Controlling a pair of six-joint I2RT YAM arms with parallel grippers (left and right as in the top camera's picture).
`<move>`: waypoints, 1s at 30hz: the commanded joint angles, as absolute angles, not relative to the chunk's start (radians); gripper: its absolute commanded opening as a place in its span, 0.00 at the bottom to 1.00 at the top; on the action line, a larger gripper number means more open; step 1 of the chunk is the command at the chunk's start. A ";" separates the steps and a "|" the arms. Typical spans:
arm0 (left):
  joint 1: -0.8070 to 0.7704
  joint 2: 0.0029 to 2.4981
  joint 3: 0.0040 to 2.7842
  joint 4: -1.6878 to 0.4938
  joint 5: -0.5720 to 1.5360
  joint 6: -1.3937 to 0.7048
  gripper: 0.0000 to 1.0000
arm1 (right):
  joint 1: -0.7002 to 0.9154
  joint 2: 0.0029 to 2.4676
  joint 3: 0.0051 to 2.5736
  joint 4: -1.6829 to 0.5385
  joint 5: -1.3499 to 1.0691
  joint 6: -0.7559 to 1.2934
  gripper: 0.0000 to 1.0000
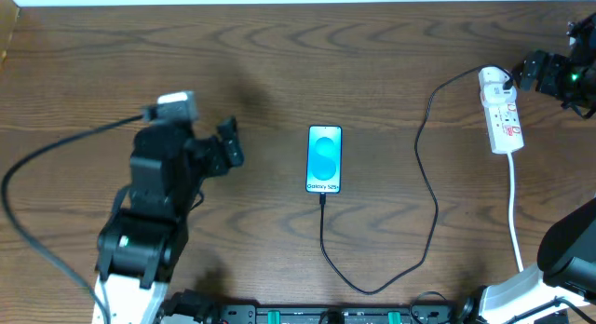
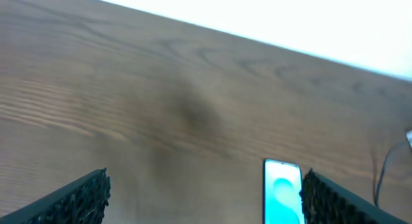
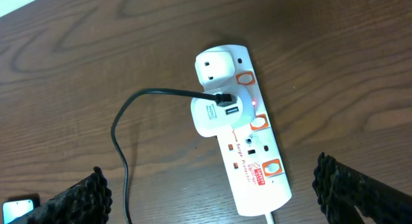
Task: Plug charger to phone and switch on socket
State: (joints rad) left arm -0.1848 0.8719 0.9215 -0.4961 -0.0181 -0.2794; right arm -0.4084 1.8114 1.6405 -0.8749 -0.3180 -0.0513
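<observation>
Two hands spread: left hand (image 2: pixel 206 201) near phone (image 1: pixel 324 158), right hand (image 3: pixel 219 197) over socket (image 3: pixel 250 156). Charger (image 1: pixel 429 175) looks seated, red lamp (image 3: pixel 255 103) lit; next, withdraw.

Left arm (image 1: pixel 154 189): lower left of overhead frame, reaching up and right. Left gripper (image 1: pixel 231 142) points right, jaws spread wide; in its wrist view the fingers (image 2: pixel 77 198) sit in the bottom corners.

Right arm (image 1: pixel 568 245): along the right edge. Right gripper (image 1: pixel 529 71) upper right, pointing left, jaws also spread wide, holding nothing.
</observation>
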 commanded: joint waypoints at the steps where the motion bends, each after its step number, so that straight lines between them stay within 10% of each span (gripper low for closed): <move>1: -0.144 0.794 0.866 -0.461 -0.045 -0.262 0.94 | -0.406 1.814 1.641 -0.875 -0.323 -0.038 0.99; 30: -0.022 0.175 0.366 -0.192 0.075 -0.018 0.94 | -0.406 1.814 1.641 -0.875 -0.323 -0.038 0.99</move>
State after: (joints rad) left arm -0.0277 0.2184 0.3889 -0.2008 0.0654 -0.0593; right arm -0.4084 1.8114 1.6405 -0.8749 -0.3183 -0.0509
